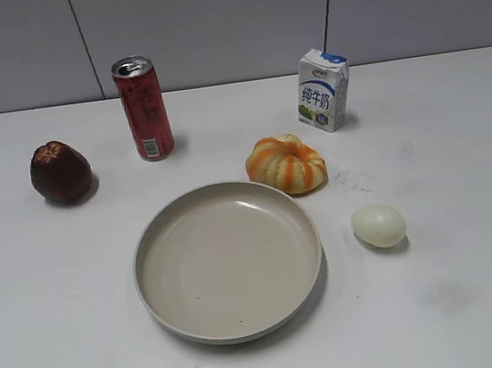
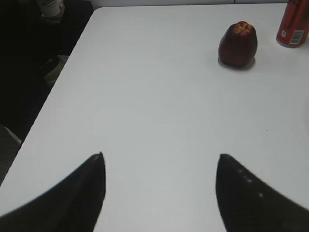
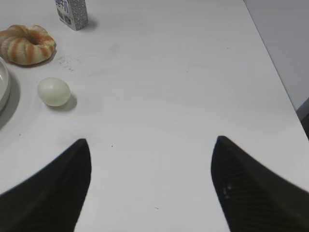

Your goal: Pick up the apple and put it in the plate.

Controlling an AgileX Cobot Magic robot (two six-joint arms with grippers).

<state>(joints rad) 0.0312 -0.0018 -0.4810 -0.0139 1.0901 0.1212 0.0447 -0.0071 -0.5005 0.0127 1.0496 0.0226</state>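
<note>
The dark maroon apple (image 1: 60, 172) sits at the far left of the white table; it also shows in the left wrist view (image 2: 237, 43), up and to the right. The beige-grey plate (image 1: 236, 320) lies empty near the table's front middle; its rim shows at the left edge of the right wrist view (image 3: 4, 84). My left gripper (image 2: 160, 157) is open and empty over bare table, well short of the apple. My right gripper (image 3: 150, 140) is open and empty over bare table, right of the plate. Neither gripper shows in the exterior view.
A red can (image 1: 143, 108) stands behind the plate, right of the apple. An orange-and-white striped pumpkin-like fruit (image 1: 286, 164) lies by the plate's far right rim. A pale egg (image 1: 379, 225) lies to the plate's right. A milk carton (image 1: 322, 89) stands at the back. The table's left edge (image 2: 58, 92) drops into dark.
</note>
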